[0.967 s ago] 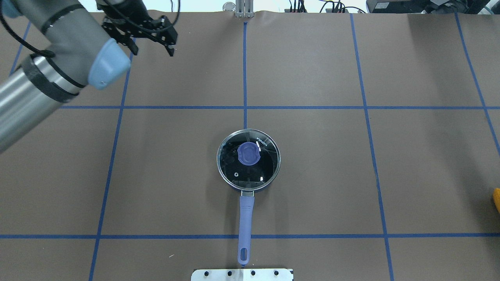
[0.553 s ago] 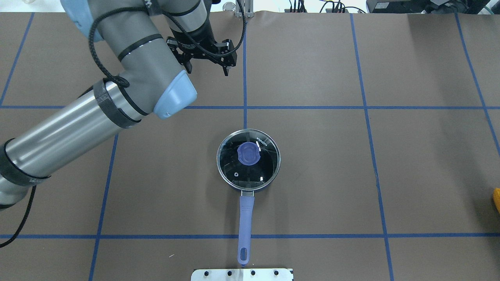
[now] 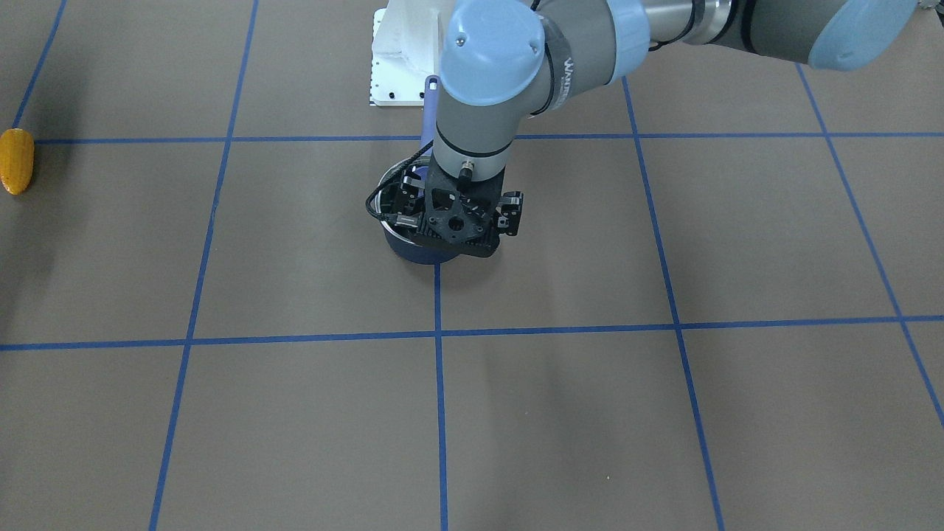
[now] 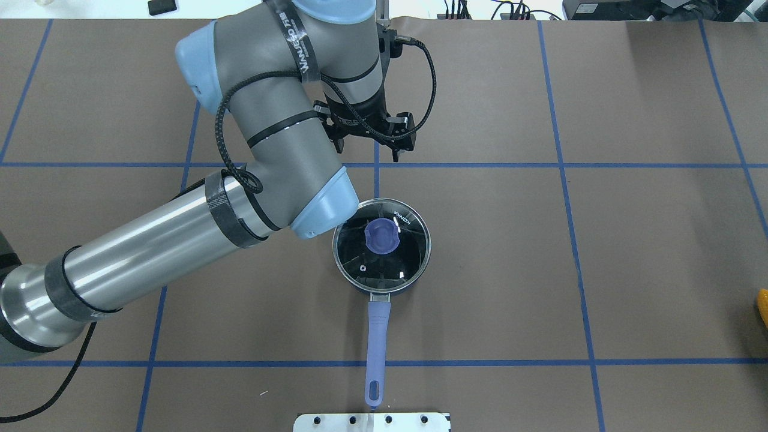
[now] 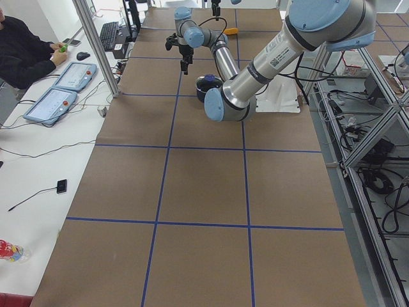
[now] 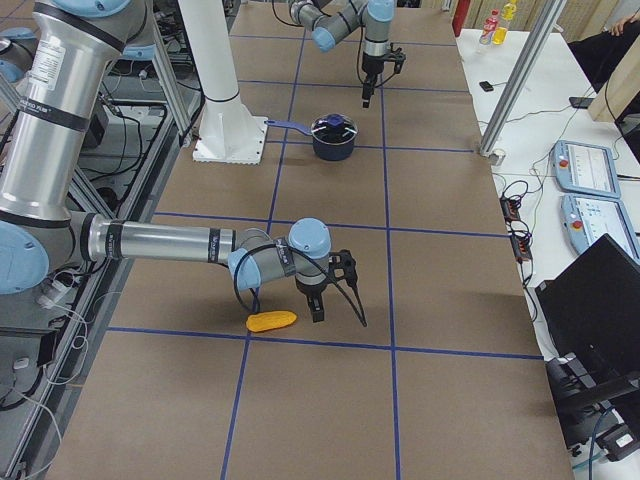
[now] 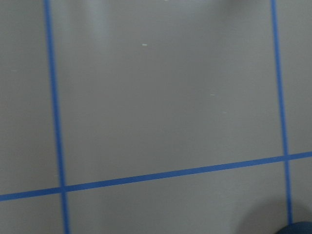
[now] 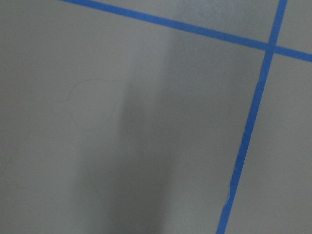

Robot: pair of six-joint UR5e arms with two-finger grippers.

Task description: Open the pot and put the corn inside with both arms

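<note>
The pot (image 4: 360, 282), dark navy with a long purple-blue handle (image 4: 377, 342), stands mid-table. Its clear glass lid (image 4: 408, 255) with the purple knob (image 4: 382, 236) is on it. My left gripper (image 4: 368, 150) is open and empty. It hangs above the table just beyond the pot's far side and partly hides the pot in the front-facing view (image 3: 456, 217). The corn (image 3: 16, 160) lies far off on my right, at the overhead view's right edge (image 4: 763, 307). My right gripper (image 6: 335, 300) shows in the exterior right view, beside the corn (image 6: 272, 321), and at the top edge of the exterior left view; I cannot tell whether it is open.
The brown table cover (image 4: 660, 252) carries a grid of blue tape lines. The white mounting base (image 4: 372, 422) sits just behind the handle's end. My left forearm (image 4: 150, 252) crosses the table's left half.
My left arm has swung from the far-left corner toward the centre, bringing the open gripper to just beyond the pot. The pot, the lid and the corn have not moved.
</note>
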